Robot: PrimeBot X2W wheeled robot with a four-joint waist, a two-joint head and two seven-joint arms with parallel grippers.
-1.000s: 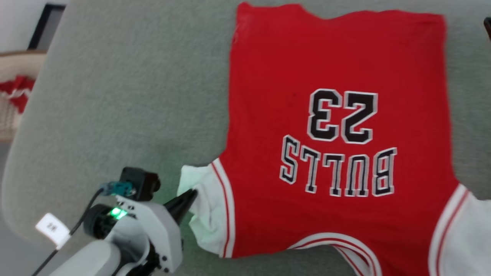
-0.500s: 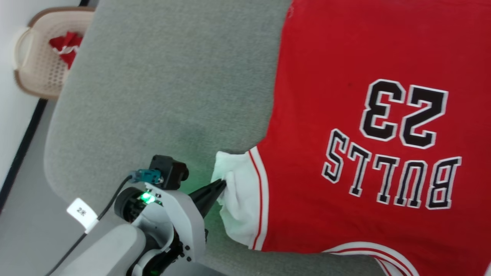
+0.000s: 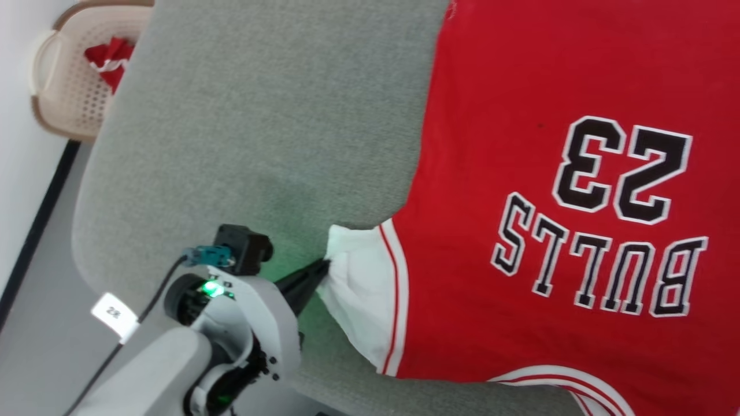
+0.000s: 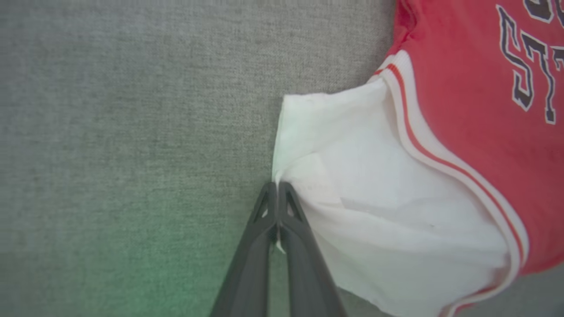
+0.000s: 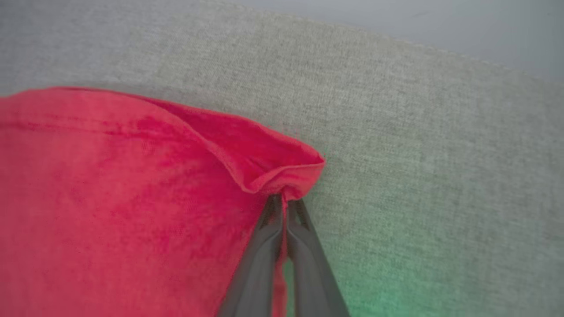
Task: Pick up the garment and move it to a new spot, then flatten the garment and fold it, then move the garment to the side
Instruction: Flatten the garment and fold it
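Note:
The garment [image 3: 520,173], a red jersey with white sleeves and upside-down black-white lettering and number, lies spread on the grey surface at the right of the head view. My left gripper [image 3: 324,267] is shut on the edge of its white sleeve [image 3: 361,289]; the left wrist view shows the left gripper [image 4: 277,187] pinching the sleeve [image 4: 374,198] hem. In the right wrist view my right gripper [image 5: 282,200] is shut on a lifted red corner of the garment [image 5: 110,198].
The grey upholstered surface [image 3: 260,115] has a rounded edge at the left, with floor beyond it. A beige perforated basket [image 3: 69,75] holding a smaller red-and-white cloth [image 3: 110,55] stands at the upper left by the wall.
The head camera has swung left across the frames, bringing the basket into view. My left gripper, still pinching the sleeve, has drawn slightly left and the sleeve looks more stretched out.

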